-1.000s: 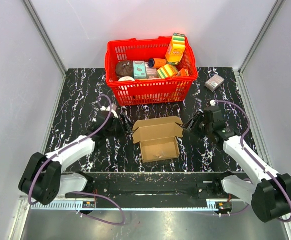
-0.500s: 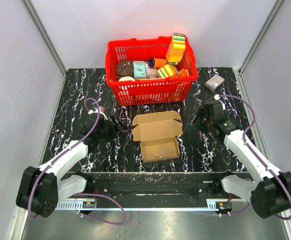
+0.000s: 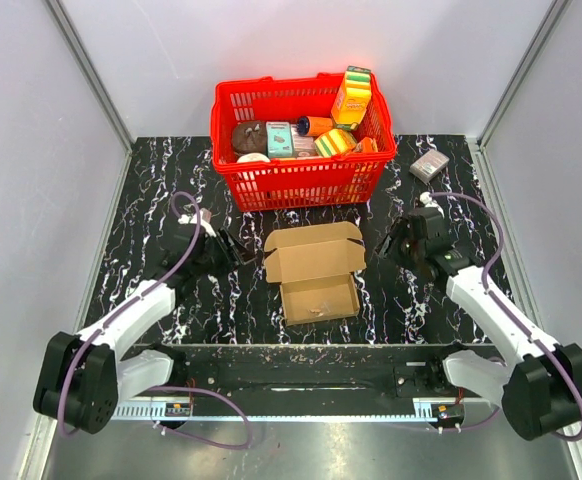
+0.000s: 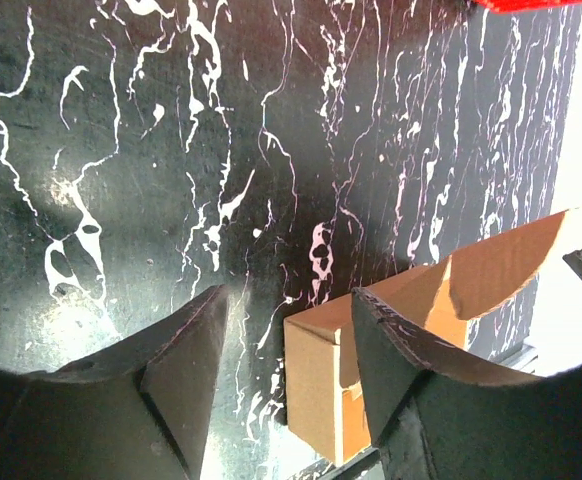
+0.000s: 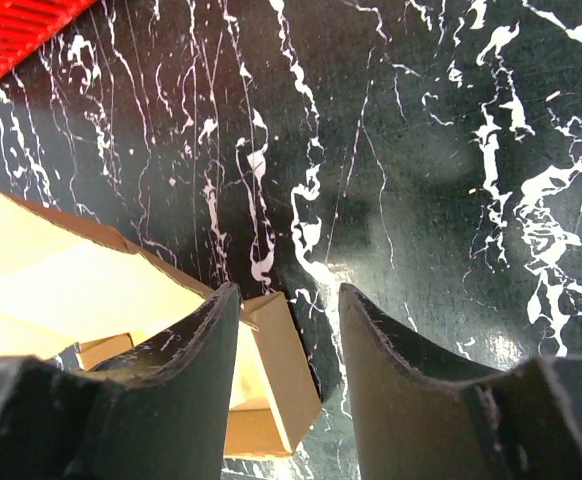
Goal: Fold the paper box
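Both left tool (image 3: pixel 237 248) and right tool (image 3: pixel 384 245) gape empty beside the brown cardboard box (image 3: pixel 316 266); uneven pushes could skid it.

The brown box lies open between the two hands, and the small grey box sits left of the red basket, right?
No: the small grey box sits right of the red basket, as the top view shows. The brown box does lie open between the left hand and right hand.
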`<state>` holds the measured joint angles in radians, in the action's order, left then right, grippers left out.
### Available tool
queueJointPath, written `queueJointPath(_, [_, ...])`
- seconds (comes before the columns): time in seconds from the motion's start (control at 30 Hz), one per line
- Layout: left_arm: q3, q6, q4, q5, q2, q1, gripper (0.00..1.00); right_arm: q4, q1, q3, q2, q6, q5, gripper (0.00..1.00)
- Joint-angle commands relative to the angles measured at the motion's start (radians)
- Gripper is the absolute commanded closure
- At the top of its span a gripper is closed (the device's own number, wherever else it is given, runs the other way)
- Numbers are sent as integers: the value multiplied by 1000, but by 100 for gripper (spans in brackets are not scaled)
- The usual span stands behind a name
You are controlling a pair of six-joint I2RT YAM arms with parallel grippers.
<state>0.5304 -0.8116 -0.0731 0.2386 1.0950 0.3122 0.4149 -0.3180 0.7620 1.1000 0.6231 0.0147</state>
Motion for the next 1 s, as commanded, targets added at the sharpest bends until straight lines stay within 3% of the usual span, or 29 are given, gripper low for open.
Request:
queueJointPath(0.0, [-32, 17, 116, 70, 12, -2, 44, -106, -1, -65, -69, -60, -99, 49])
queueJointPath(0.13, [-20, 20, 144, 97, 63, -2, 45, -231, -1, -127, -110, -83, -186, 45])
queueJointPath(0.27, [-4, 23, 154, 105, 82, -2, 46, -258, -1, -155, -137, -83, -138, 45])
queueJointPath(0.43, [5, 29, 154, 119, 94, -1, 49, -171, -1, -124, -120, -66, 20, 63])
queueJointPath(0.5, [9, 32, 154, 126, 98, 1, 50, -124, -1, -95, -92, -82, 48, 70])
queueJointPath(0.57, [13, 35, 157, 130, 105, 4, 51, -105, -1, -72, -62, -101, 53, 83])
queueJointPath(0.67, [25, 38, 162, 134, 118, 19, 52, -93, -1, -59, -31, -134, 30, 91])
queueJointPath(0.97, [68, 35, 179, 134, 175, 79, 53, -182, -4, -66, 43, -178, -80, 92])
